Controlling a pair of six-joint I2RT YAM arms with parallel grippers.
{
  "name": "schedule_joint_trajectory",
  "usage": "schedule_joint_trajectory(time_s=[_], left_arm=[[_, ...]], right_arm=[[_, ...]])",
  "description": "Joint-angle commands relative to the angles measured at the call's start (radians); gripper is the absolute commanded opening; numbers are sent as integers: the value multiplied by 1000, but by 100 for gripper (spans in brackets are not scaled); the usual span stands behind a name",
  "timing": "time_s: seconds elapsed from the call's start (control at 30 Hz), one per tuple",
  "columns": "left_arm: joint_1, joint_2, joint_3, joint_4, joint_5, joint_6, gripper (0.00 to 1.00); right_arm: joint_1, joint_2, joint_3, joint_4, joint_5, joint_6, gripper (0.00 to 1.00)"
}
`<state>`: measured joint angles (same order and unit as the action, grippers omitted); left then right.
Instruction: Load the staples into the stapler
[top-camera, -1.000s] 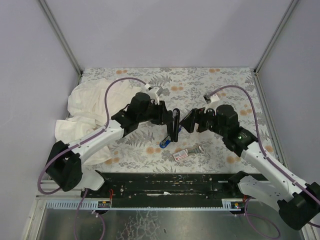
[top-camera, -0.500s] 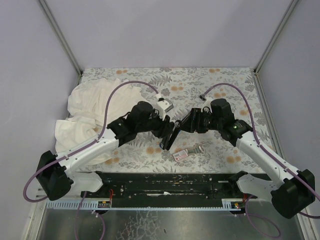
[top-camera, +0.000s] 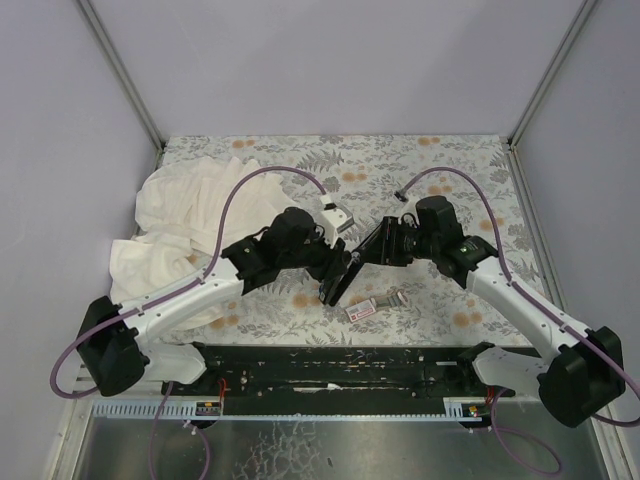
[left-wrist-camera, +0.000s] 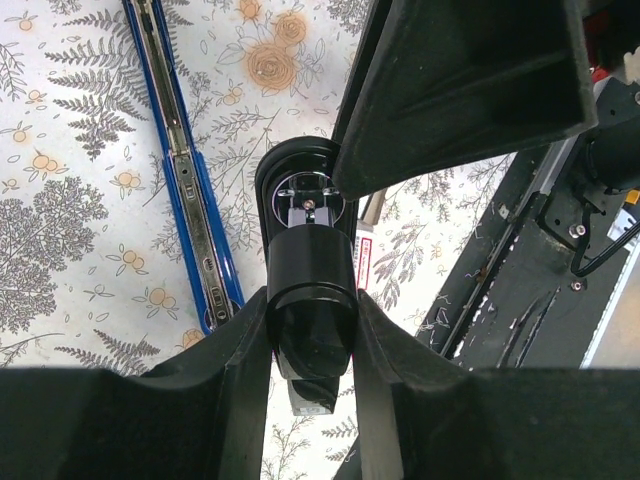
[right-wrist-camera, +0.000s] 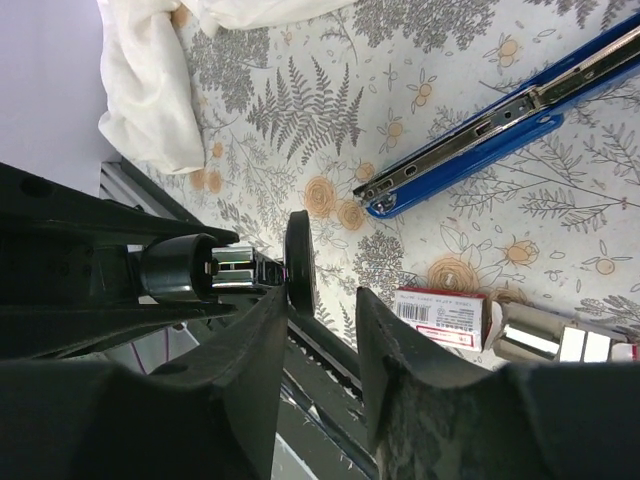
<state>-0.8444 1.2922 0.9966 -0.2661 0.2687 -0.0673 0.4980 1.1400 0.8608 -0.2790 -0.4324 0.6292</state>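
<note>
Step in hand, by my reading: getting the stapler open for loading; no staples moved yet.

- Left end effector (left-wrist-camera: 311, 310): clenched on a black barrel (left-wrist-camera: 310, 265), held tilted above the worktop (right-wrist-camera: 300, 110). I take it for the stapler's black half.
- Right end effector (right-wrist-camera: 318, 297): fingers straddle the disc (right-wrist-camera: 298, 262) at the barrel's end. The disc sits against one finger with a gap to the other, so this is not a grip as seen.
- Stapler (right-wrist-camera: 470, 152): the blue body lies flat on the worktop with its metal channel facing up, just beside both wrists. Whether it joins the barrel, I cannot tell.
- Staples: the white box (right-wrist-camera: 440, 318) with a red label and the silvery strip (right-wrist-camera: 545, 340) lie side by side near the front edge, untouched.
- White cloth (right-wrist-camera: 150, 90) is heaped at the far left, well apart.

Next move calls for the right fingers to seat squarely on the disc. After that the strip needs a light, level pinch to reach the channel.
</note>
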Motion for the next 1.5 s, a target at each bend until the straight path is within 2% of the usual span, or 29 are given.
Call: schedule_joint_trajectory(time_s=[0.0, 0.33, 0.43, 0.47, 0.5, 0.6, 0.73, 0.93, 1.07, 1.13, 1.23, 1.47], left_arm=[[-7, -6, 20, 99, 46, 15, 0], [-15, 14, 22, 138, 52, 2, 0], [-15, 13, 16, 139, 39, 1, 0], [-16, 11, 10, 140, 35, 0, 0], [-16, 7, 5, 139, 25, -1, 0], [-20, -24, -34, 144, -41, -13, 0], [-20, -109, -168, 203, -161, -65, 1], [-19, -177, -315, 276, -268, -178, 19], [-19, -185, -393, 278, -319, -248, 25], [-20, -204, -435, 286, -335, -279, 28], [-19, -237, -494, 294, -346, -320, 43], [-19, -322, -566, 287, -337, -376, 66]], right_arm=[[-2, 27, 24, 36, -52, 3, 37], [-1, 97, -32, 170, -115, 67, 35], [-2, 108, -34, 174, -109, 63, 22], [-2, 110, -34, 178, -110, 66, 15], [-2, 111, -34, 190, -110, 71, 3], [-45, 116, -5, 176, -107, 61, 0], [-216, 105, 68, 133, -186, 26, 0], [-401, 85, 192, -4, -250, -55, 0], [-480, 68, 239, -32, -298, -57, 0], [-501, 63, 267, -57, -305, -69, 0], [-522, 62, 306, -87, -319, -79, 0], [-535, 58, 338, -99, -352, -86, 0]])
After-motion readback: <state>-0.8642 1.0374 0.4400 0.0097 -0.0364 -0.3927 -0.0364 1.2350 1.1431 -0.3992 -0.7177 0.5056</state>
